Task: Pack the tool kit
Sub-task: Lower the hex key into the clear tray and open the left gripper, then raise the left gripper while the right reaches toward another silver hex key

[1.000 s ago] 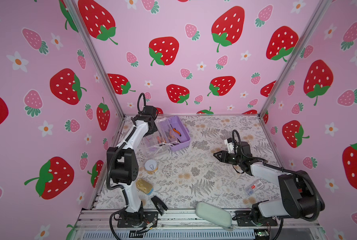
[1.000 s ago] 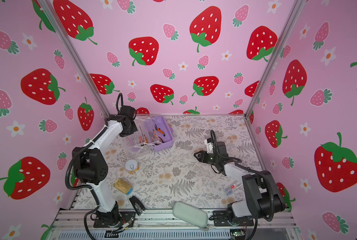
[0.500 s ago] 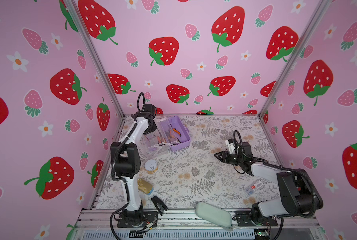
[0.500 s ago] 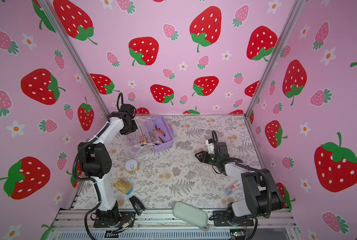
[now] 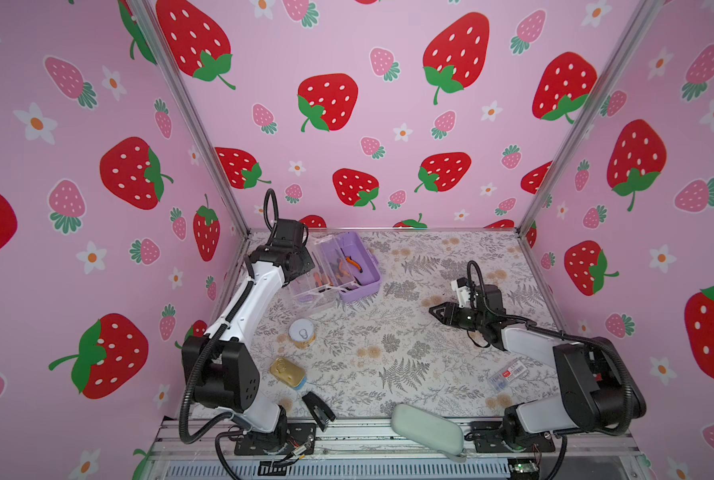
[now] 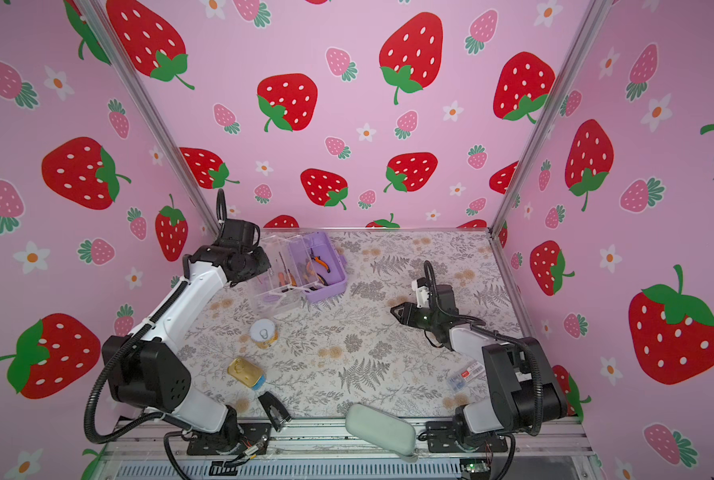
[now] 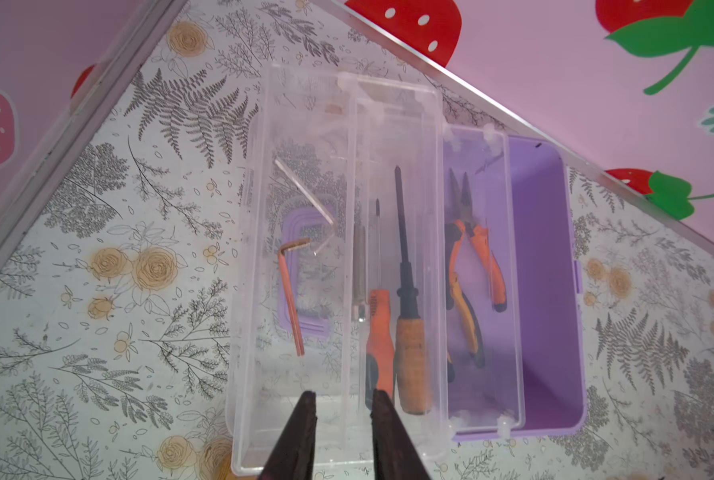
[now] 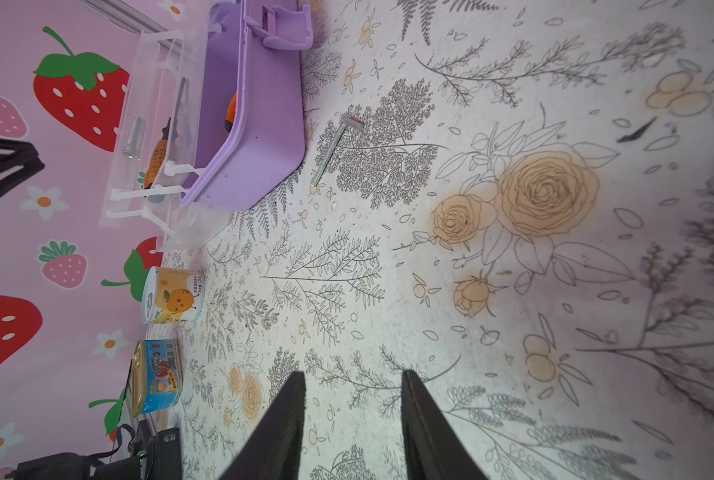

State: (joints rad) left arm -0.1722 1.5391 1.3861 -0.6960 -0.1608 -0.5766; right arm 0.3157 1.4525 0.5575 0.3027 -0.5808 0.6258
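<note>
Found the left gripper (image 7: pixel 342 400) narrowly parted, empty, above one short end of the small lilac-and-clear plastic tool kit (image 5: pixel 361 289), open at the back left of the floral-printed table (image 5: pixel 388 332). Noted orange-handled pliers (image 7: pixel 471 266) inside its base. Saw the right gripper (image 8: pixel 353 380) spread, empty, well apart from it, with a silver L-shaped hex key (image 8: pixel 335 151) lying just beside the lilac base.

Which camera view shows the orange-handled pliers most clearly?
The left wrist view: the pliers appear close and nearly whole. Both top views show them tiny; the right wrist view shows only an orange bit.
</note>
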